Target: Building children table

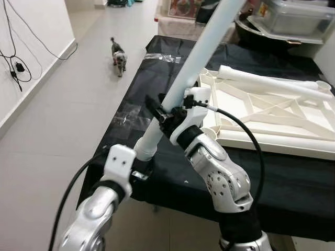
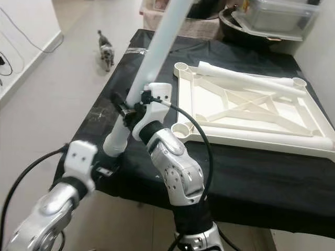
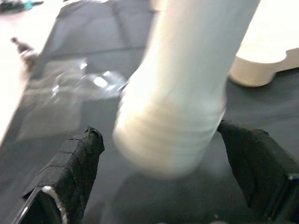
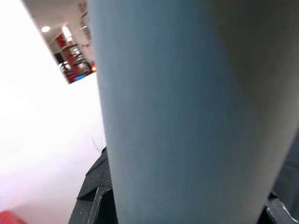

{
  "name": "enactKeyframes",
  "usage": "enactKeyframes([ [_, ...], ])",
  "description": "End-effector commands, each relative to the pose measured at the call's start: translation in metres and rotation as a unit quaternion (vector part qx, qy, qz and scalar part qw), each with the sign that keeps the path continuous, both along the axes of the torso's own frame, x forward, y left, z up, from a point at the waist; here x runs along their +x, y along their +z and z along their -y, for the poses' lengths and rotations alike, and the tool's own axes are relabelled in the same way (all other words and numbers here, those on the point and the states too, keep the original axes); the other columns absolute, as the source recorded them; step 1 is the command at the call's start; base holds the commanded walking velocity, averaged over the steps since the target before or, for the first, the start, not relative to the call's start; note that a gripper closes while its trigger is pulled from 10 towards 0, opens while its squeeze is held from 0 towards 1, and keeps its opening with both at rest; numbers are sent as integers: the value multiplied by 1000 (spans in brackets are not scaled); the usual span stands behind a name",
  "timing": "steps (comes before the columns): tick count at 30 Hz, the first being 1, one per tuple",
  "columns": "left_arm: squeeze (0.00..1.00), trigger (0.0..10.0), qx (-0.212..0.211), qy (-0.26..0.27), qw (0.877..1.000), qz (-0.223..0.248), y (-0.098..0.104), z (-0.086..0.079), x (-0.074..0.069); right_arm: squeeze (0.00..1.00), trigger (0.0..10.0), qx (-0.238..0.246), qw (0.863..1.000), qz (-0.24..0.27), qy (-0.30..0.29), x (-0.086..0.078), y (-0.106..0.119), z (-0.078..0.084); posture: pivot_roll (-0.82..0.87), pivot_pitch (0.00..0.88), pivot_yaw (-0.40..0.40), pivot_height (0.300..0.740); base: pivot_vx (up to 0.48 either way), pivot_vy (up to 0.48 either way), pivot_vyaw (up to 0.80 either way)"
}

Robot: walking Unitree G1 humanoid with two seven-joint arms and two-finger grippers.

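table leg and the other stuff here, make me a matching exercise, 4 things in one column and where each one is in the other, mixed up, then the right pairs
Things
1. white table leg
2. table top frame
3. small dog
4. clear plastic bag

Places
A. standing on the pale floor beside the black-covered table
B. lying flat on the black cloth near its left edge
C. held up at a slant, the right gripper around its middle, the left gripper at its threaded lower end
D. lying upside down on the black cloth, round sockets at its corners

Pairs: 1-C, 2-D, 3-A, 4-B

white tabletop frame (image 1: 272, 112) on black-covered table (image 1: 293, 178)
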State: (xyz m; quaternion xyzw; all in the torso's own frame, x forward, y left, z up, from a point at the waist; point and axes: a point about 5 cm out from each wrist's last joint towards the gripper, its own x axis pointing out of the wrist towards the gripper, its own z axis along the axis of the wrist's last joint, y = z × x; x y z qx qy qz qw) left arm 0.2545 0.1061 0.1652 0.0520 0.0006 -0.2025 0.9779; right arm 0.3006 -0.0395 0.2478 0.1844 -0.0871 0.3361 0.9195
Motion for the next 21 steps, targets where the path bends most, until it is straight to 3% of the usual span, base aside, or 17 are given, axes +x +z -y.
enactKeyframes([
  [1,0,10000,9,-19,1000,-12,-7,4,1,0,10000,1,1000,6,16,-5,2,-1,85,101,-64,740,0,0,0],
  [6,0,10000,25,-58,998,-12,-10,15,7,0,10000,-5,999,4,35,-11,-2,-3,82,98,-64,740,0,0,0],
  [19,0,10000,33,-68,997,-10,-15,17,15,0,10000,-14,998,-4,67,-21,-10,-9,82,95,-60,740,0,0,0],
  [21,0,0,35,-78,996,-10,-16,20,12,0,10000,-19,997,-7,75,-23,-13,-11,82,99,-61,740,0,0,0],
])
